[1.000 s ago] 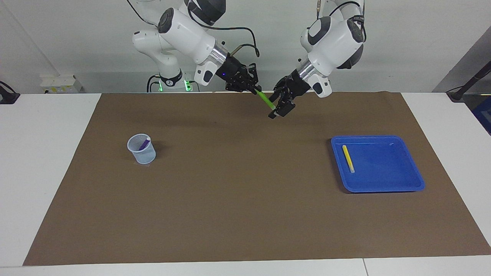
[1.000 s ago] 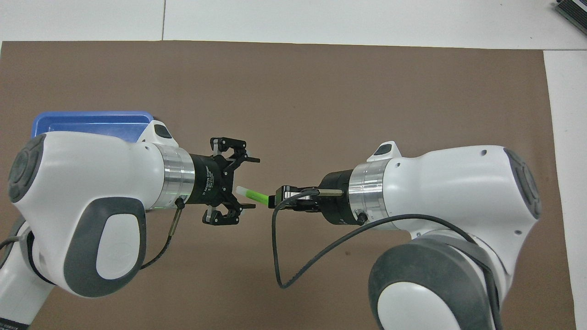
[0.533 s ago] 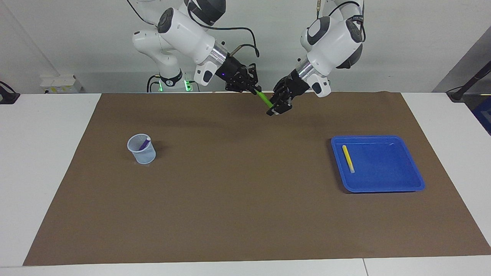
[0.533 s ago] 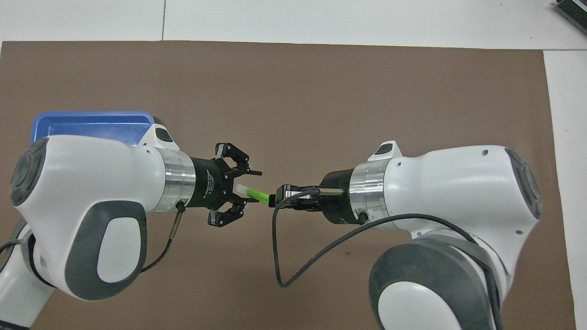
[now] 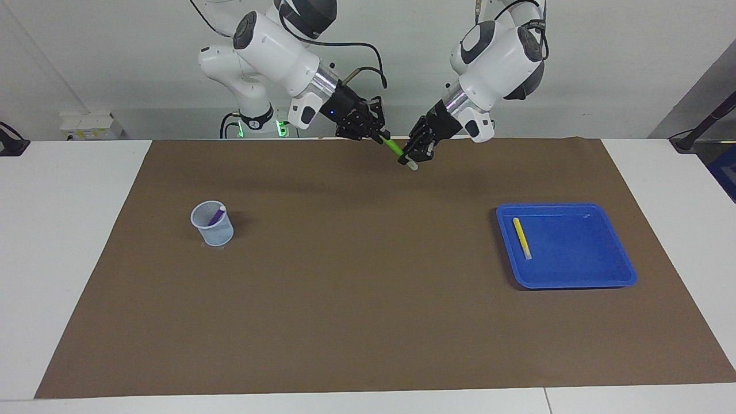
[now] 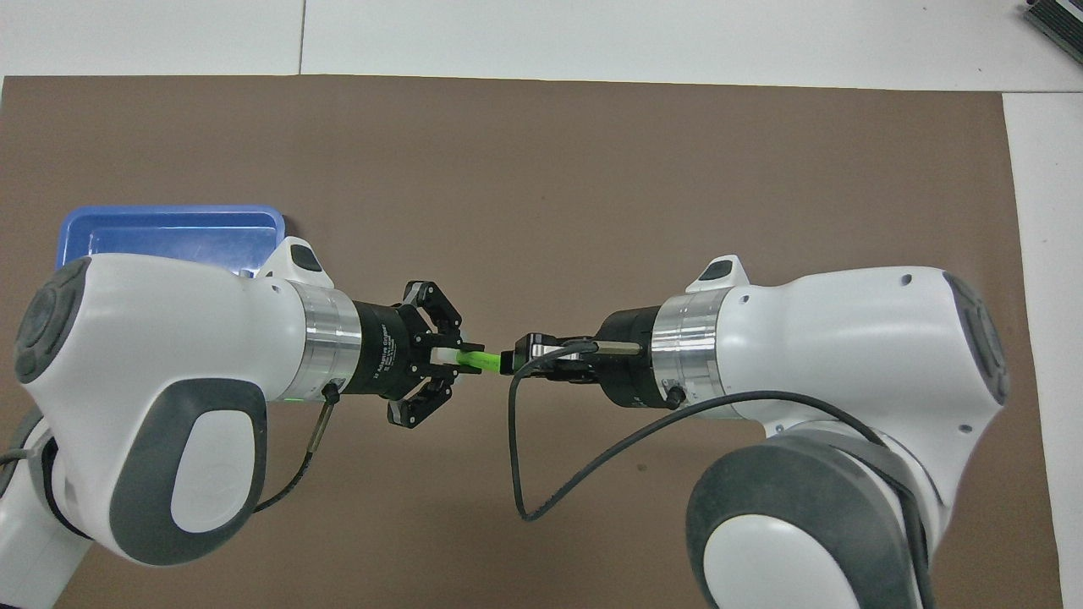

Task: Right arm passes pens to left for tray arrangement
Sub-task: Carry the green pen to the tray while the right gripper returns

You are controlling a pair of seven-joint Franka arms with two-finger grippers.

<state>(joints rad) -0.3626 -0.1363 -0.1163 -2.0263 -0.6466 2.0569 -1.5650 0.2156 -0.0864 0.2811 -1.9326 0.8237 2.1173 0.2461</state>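
The green pen (image 5: 394,148) (image 6: 479,362) hangs in the air over the brown mat (image 5: 356,287), held at both ends. My right gripper (image 5: 380,137) (image 6: 508,364) is shut on one end. My left gripper (image 5: 409,158) (image 6: 461,355) is shut on the pen near its whitish end. The yellow pen (image 5: 521,237) lies in the blue tray (image 5: 581,253) (image 6: 169,230) toward the left arm's end of the table. The purple pen (image 5: 216,216) stands in a translucent cup (image 5: 213,231) toward the right arm's end. In the overhead view the arms hide the cup and the yellow pen.
The brown mat (image 6: 541,169) covers most of the white table (image 5: 69,230). A black cable (image 6: 575,457) loops down from the right wrist.
The left gripper moved onto the green pen and closed its fingers on it. The right gripper has kept its hold, and both hands have stayed at about the same height.
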